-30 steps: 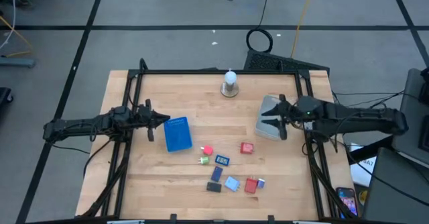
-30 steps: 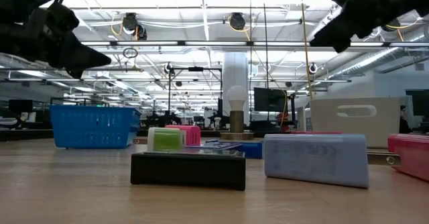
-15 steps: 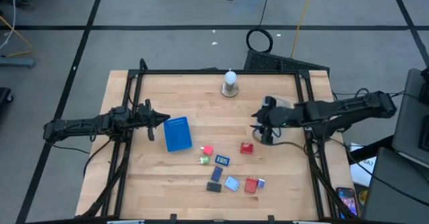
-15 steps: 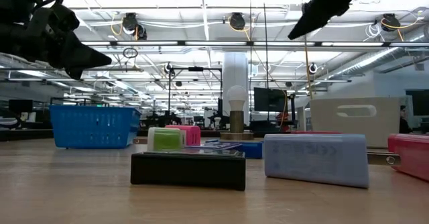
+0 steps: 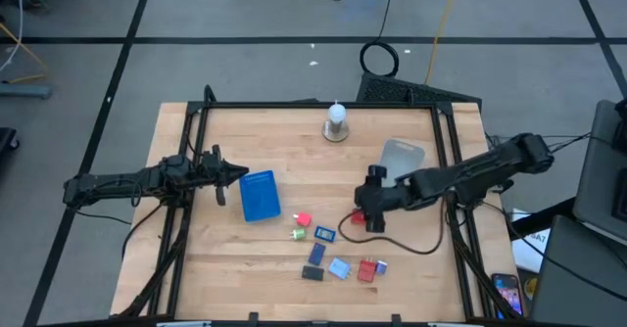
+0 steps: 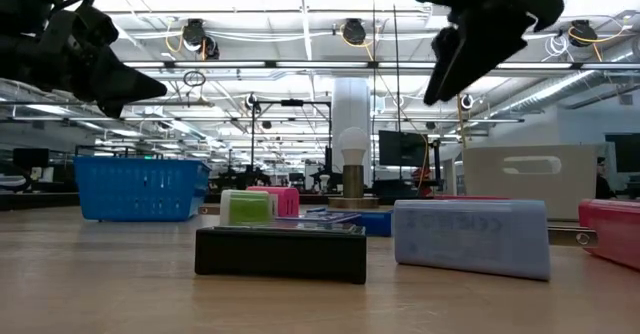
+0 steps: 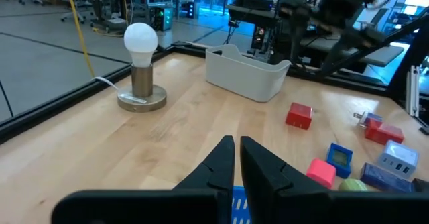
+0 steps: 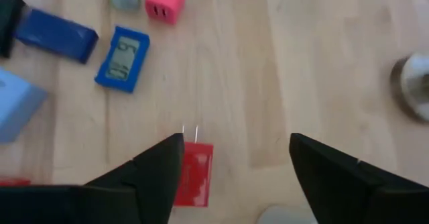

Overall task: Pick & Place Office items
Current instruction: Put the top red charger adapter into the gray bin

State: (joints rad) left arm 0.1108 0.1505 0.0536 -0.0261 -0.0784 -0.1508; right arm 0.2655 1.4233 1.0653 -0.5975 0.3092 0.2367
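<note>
While your right tool [image 5: 361, 218] hung over the middle of the bench [image 5: 225, 268], its fingers [image 8: 155, 165] were spread wide, holding nothing — the red plug [image 8: 194, 173] lay on the wood below them, its two prongs showing, closer to one finger than the other. From above that red piece was mostly hidden under the tool.

Your other office items sat in a loose cluster nearer the front edge: the pink piece [image 5: 303, 220], the green piece [image 5: 298, 234] just beside it, the blue square piece [image 5: 324, 234] with its small display, a dark blue block [image 5: 316, 255], a black block [image 5: 312, 272], a light blue block [image 5: 339, 268] and a second red piece [image 5: 367, 270]. None of them touched the right tool.

Your left tool [image 5: 244, 177] waited at the left side — fingers [image 7: 220, 165] pressed together, empty — just beside the blue tray [image 5: 259, 196]. The white bin [image 5: 400, 158] stood behind the right arm, and the lamp with its light bulb stood near the far edge.
</note>
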